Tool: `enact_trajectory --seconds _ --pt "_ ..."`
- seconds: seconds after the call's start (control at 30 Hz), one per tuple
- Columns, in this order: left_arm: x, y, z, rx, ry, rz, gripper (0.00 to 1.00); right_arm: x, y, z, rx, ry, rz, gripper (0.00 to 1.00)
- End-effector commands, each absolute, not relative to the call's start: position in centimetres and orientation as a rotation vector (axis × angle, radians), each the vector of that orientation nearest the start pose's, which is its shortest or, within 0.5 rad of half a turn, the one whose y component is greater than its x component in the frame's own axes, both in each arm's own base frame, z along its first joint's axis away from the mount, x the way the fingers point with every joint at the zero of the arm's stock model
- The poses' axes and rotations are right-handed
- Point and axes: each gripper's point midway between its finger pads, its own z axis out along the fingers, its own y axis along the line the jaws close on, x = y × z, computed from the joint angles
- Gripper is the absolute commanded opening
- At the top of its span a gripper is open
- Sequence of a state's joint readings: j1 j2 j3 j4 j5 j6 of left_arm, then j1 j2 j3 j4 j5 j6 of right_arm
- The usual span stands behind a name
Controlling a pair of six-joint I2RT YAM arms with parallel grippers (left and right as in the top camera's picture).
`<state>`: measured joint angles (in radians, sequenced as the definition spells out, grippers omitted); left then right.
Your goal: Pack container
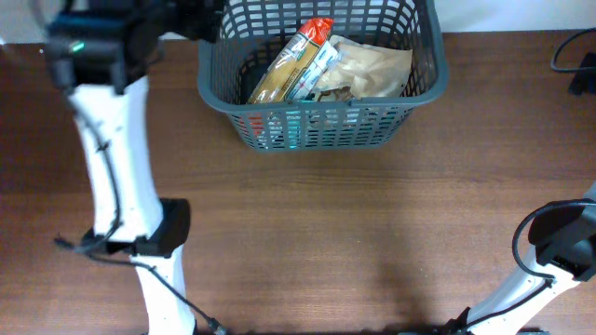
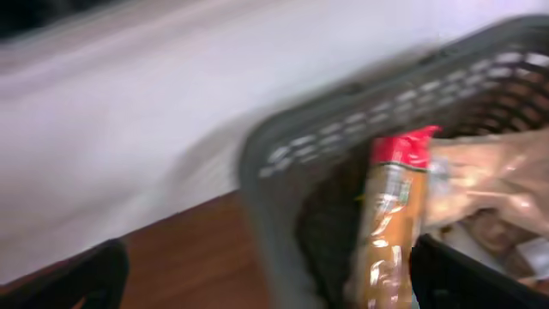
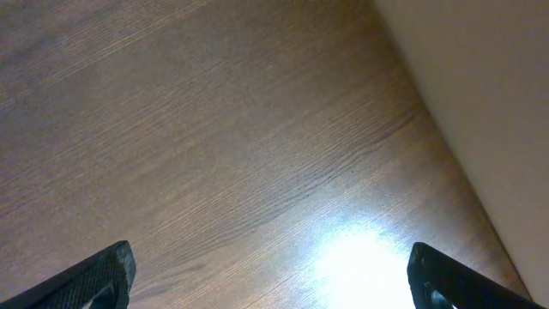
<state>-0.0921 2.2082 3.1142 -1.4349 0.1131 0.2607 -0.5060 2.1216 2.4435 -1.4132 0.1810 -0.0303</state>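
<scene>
White left arm [image 1: 116, 158] high over tabletop [image 1: 372, 233]; basket [image 1: 321, 126] at far edge, middle, snack packets [image 1: 303, 60] inside.
Left wrist: left pincer [image 2: 274, 279] wide, empty, facing basket corner, blurry.
Right wrist: right pincer [image 3: 274, 283] wide, empty, above tabletop.

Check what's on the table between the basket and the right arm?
Nothing. The overhead view shows only bare brown tabletop between the basket and the right arm.
</scene>
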Motion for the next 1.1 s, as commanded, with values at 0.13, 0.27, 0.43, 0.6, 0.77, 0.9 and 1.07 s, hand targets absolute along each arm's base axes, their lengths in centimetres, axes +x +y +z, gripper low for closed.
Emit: enact_trajectory --seconds 0.13,0.27,0.43,0.6,0.77,0.9,1.07 --pt "42.0 -1.9 48.9 0.286 1.994 0.158 0.99 40.6 -25.9 26.9 0.694 2.577 -0.412 0.99" --pt "38.4 -1.1 49.9 0.264 2.006 0.195 0.99 40.6 -25.9 26.9 0.694 2.577 -0.412 0.99" --pt "34.4 -0.7 51.2 0.236 1.998 0.187 0.99 40.6 -25.9 26.9 0.695 2.578 -0.412 0.99" --pt "31.9 -0.4 52.8 0.219 1.955 0.199 0.99 40.6 -25.9 26.9 0.695 2.578 -0.412 0.99" --pt "30.1 -0.2 51.3 0.225 2.042 0.198 0.99 40.6 -25.9 26.9 0.694 2.577 -0.412 0.99" --pt "27.4 0.7 48.3 0.202 2.167 0.226 0.99 40.6 -25.9 26.9 0.695 2.578 -0.412 0.99" --pt "23.7 1.3 45.4 0.177 2.254 0.241 0.99 40.6 -25.9 26.9 0.694 2.577 -0.412 0.99"
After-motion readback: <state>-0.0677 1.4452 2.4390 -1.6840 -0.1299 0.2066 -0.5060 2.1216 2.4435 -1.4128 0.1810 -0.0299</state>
